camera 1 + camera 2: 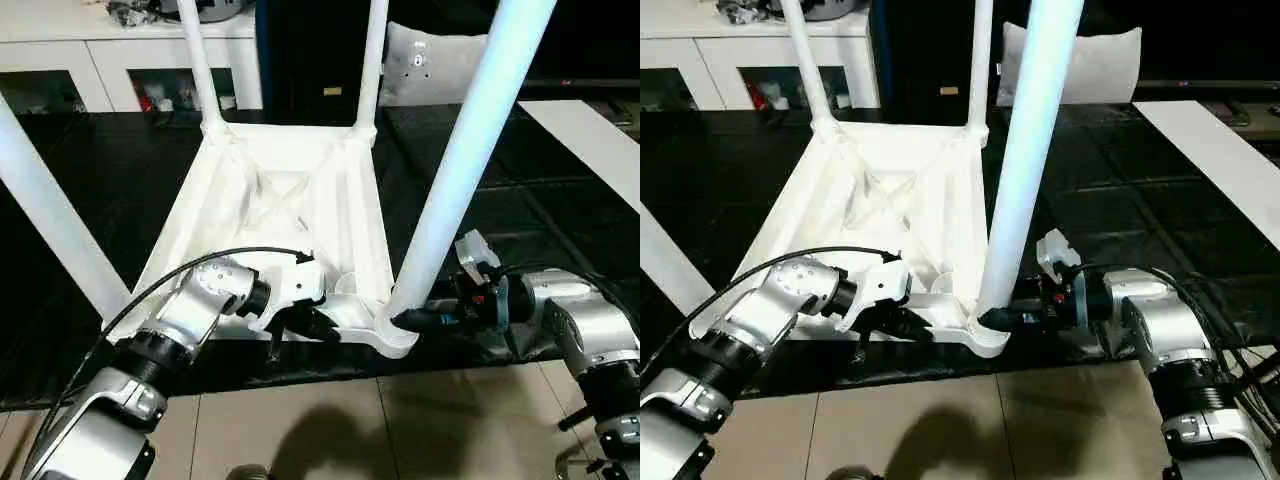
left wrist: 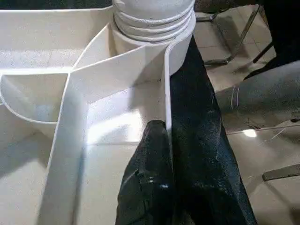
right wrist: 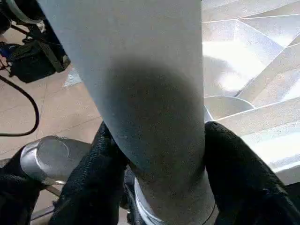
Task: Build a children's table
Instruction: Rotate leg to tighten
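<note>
The right gripper [image 3: 154,178] has its fingers either side of the near-right leg [image 1: 470,150] just above its corner socket, seemingly closed on it, while the left gripper [image 1: 305,322] is pinched shut over the near edge wall of the upturned table top [image 1: 290,190]. The table lies underside-up on the black mat [image 1: 90,180], all four legs standing in their sockets. The last leg is probably being screwed home, so next comes a steady twist with the top braced.
</note>
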Robot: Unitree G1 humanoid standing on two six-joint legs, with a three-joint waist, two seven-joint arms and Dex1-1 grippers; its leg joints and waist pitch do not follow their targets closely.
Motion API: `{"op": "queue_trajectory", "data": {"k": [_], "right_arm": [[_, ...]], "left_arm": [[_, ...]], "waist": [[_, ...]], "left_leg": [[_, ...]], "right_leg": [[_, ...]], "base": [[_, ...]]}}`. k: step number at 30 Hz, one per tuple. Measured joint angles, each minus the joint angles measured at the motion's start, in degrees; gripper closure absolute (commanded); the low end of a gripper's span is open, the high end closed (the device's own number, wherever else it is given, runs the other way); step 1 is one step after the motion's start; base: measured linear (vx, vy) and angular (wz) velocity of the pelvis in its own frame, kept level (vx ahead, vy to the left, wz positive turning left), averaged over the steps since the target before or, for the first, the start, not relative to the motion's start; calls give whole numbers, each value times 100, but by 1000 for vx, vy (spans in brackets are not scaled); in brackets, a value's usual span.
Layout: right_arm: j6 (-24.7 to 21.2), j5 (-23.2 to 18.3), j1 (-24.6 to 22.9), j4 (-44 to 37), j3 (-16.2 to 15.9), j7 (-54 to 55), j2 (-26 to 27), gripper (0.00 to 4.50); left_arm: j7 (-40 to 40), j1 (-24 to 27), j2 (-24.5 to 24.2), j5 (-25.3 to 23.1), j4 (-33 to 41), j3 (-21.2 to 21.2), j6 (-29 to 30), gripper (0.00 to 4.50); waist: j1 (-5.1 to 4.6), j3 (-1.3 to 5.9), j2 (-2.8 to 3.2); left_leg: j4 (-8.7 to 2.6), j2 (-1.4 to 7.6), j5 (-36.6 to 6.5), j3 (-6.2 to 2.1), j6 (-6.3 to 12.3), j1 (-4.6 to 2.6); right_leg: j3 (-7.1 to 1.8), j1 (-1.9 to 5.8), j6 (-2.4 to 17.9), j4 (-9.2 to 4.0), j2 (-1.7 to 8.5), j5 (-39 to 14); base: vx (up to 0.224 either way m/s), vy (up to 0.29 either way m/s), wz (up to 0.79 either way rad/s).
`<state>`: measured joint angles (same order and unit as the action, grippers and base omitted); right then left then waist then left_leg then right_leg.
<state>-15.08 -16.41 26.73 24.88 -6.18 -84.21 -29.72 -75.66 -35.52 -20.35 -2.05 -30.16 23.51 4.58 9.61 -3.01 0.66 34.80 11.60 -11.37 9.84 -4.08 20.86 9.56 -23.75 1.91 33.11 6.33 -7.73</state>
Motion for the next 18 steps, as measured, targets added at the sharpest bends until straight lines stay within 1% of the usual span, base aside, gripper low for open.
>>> {"op": "queue_trajectory", "data": {"k": [5,8,10,12,14,15,16,18], "right_arm": [[-135,-105,-40,-43,29,19,9,244],[-362,-180,-262,-286,256,410,173,244],[-567,-176,-292,-399,411,892,320,244],[-655,-156,-292,-453,489,1255,424,244],[-726,90,-272,-550,597,2124,727,244],[-739,141,-253,-571,606,2377,795,245],[-869,277,-180,-575,711,2940,1050,246],[-1043,469,-22,-561,832,3817,1420,247]], "left_arm": [[-8,1,77,81,0,-41,155,450],[204,31,184,137,1,-160,427,450],[509,39,298,135,2,-293,646,450],[723,41,366,131,4,-355,788,450],[1249,49,542,13,5,-486,1065,450],[1380,49,592,7,11,-512,1139,450],[1701,59,732,-17,30,-585,1337,450],[2191,55,934,-60,69,-709,1630,450]], "waist": [[16,0,0],[13,0,0],[-33,0,0],[-127,0,0],[-293,-1,-3],[-358,-1,-3],[-443,0,-7],[-552,0,-6]], "left_leg": [[0,0,0,0,0,3],[0,0,2,1,-2,3],[1,0,10,2,-3,6],[0,0,11,6,-5,3],[1,3,15,7,-11,0],[0,3,15,7,-12,0],[-2,4,15,7,-12,-8],[-4,8,15,8,-12,-11]], "right_leg": [[0,-2,0,0,0,0],[-2,-2,0,1,0,0],[-2,1,-1,1,0,1],[-2,6,-2,-1,0,1],[2,8,-2,-2,-3,1],[5,7,-3,-7,-3,2],[6,12,-3,-8,-3,2],[18,12,-3,-11,-4,2]], "base": [[0,0,0],[0,0,0],[0,0,0],[0,0,0],[0,0,0],[0,0,0],[0,0,0],[0,0,0]]}}
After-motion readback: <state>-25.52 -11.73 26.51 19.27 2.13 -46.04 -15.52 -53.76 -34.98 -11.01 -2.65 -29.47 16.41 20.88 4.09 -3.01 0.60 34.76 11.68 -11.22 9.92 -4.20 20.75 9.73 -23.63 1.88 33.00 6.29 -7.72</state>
